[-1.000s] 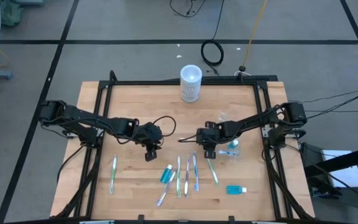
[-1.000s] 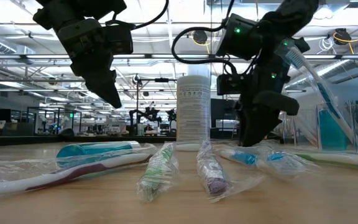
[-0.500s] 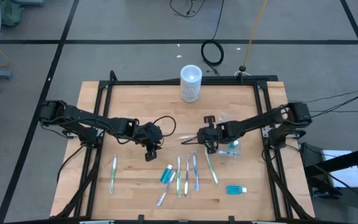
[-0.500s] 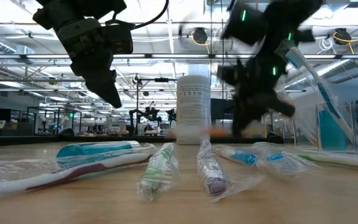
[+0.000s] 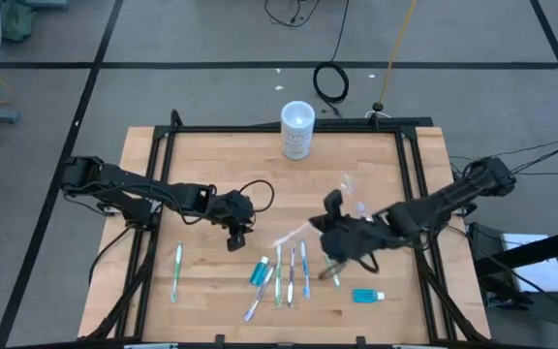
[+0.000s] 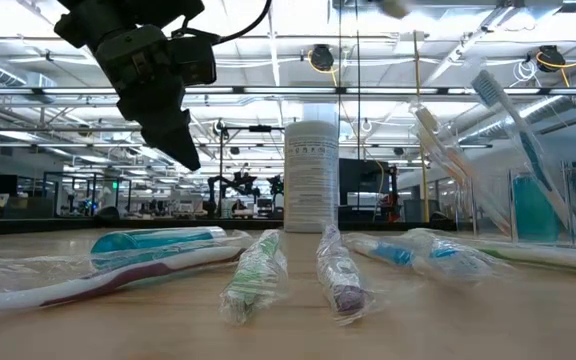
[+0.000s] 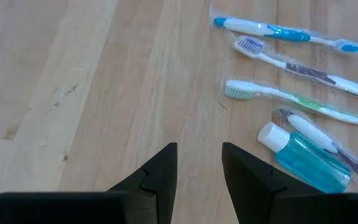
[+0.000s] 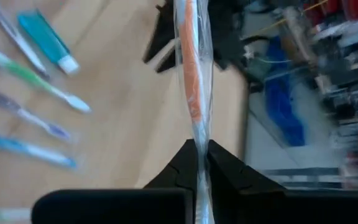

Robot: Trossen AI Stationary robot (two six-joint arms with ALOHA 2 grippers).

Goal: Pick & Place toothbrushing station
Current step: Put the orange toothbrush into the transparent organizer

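Observation:
My right gripper hangs above the table's middle, shut on a wrapped toothbrush with an orange handle; it is above the low view's top edge. The clear cup at the right holds two toothbrushes leaning on its rim and a teal tube. Several wrapped toothbrushes and a teal tube lie flat near the front edge. My left gripper hovers open left of them, nothing between its fingers. My right gripper pinches the wrapped toothbrush between its two fingers near one end of the orange handle. The toothbrush runs on from the fingertips along their line, toward the table's left. It is lifted clear of the table.
A frosted container with a white lid stands at the far edge. One toothbrush lies alone at the near left, another teal tube at the near right. A black frame borders the tabletop.
My right gripper has shut on the orange-handled toothbrush that lay at the table's middle, then risen fast out of the low view, shifting toward the near edge and rolling its wrist. The toothbrush has come up clear of the table.

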